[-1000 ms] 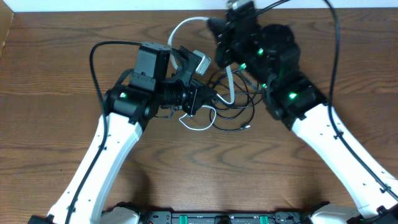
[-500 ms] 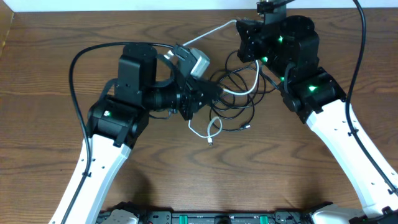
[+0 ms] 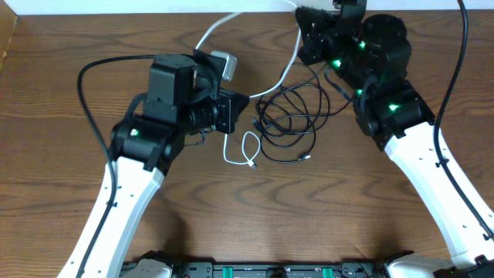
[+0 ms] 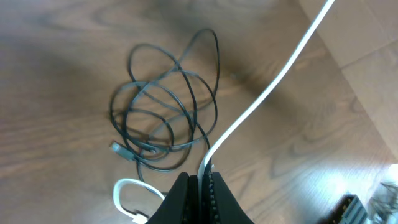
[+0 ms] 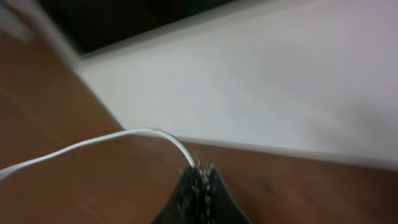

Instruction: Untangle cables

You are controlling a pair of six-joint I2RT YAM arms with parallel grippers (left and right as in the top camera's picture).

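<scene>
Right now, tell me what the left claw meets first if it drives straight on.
Probably the tangled thin black cables just ahead of the left claw, shut on the thin white cable; height unclear.

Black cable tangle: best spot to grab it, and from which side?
Probably the free plug end sticking out of the black tangle on the robot's side. It lies flat on the table, clear of the loops, so come straight down, jaws across the cord.
</scene>
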